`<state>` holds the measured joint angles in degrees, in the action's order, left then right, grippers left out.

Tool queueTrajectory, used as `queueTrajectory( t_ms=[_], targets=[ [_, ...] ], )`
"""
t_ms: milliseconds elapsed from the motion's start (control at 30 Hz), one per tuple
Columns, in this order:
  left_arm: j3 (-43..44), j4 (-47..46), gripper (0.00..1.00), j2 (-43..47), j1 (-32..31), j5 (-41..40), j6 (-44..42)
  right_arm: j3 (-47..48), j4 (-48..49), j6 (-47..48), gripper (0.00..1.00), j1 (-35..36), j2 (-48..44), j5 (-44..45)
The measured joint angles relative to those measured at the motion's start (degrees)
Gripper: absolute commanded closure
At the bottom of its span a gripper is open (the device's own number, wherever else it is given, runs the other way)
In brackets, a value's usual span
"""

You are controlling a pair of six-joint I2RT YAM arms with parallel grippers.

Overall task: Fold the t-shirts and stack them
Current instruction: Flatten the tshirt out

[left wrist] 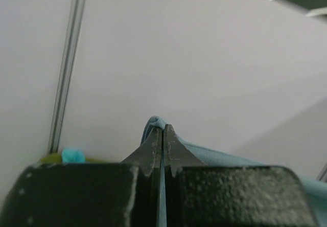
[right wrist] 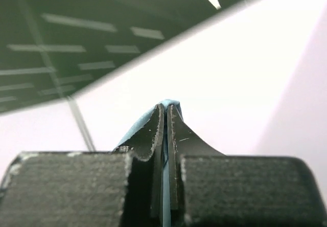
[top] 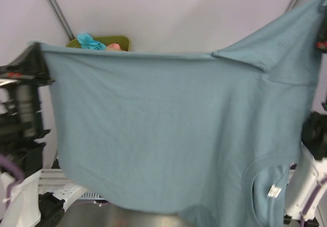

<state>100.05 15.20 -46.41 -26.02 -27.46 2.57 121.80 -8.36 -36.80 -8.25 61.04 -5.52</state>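
The left tool [left wrist: 162,127] is closed tight, its two fingers pressed together with a fold of the grey-blue t-shirt [top: 163,130] pinched between the tips. The right tool [right wrist: 167,107] is closed the same way, with a ridge of the same cloth poking up between its fingertips.

Behind the shirt's top edge stands an olive-green tub [top: 118,41]. It holds a bunched teal cloth [top: 91,42] at its left side and a pink cloth [top: 113,47] just beside it. Most of the tub is hidden by the hanging shirt. The left wrist view catches a corner of the tub and a bit of the teal cloth low on the left.

Both arms are raised and spread wide, one at each side of the top view. The left tool grips the shirt's upper left corner. The right tool sits at the far right edge of that view, noticeably higher, and holds the cloth by the sleeve end. Between them the shirt hangs as a broad sheet in the air. Its top edge runs level from the left, then climbs along the sleeve to the right. The neck opening hangs low on the right, with a white label [top: 274,191] inside it.
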Motion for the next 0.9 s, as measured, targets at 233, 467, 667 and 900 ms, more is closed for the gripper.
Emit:
queueTrajectory(
  t_ms=[233,467,667,900],
  targets=[
    [-25.2,-5.0,1.00,-2.2,0.0,-4.0,0.1,-25.4,4.0,0.3,1.00,0.1,2.7,-1.6],
    [-44.2,-11.3,1.00,-12.5,6.4,-4.0,3.5,-46.0,10.9,1.5,1.00,1.6,11.8,-2.5],
    [-46.1,-17.3,1.00,-33.1,14.7,0.1,8.1,-44.6,17.4,2.7,1.00,2.4,32.1,-4.7],
    [-35.7,-16.0,1.00,-50.6,17.0,4.1,9.7,-25.6,13.3,3.7,1.00,3.9,55.9,-6.6]
  ],
)
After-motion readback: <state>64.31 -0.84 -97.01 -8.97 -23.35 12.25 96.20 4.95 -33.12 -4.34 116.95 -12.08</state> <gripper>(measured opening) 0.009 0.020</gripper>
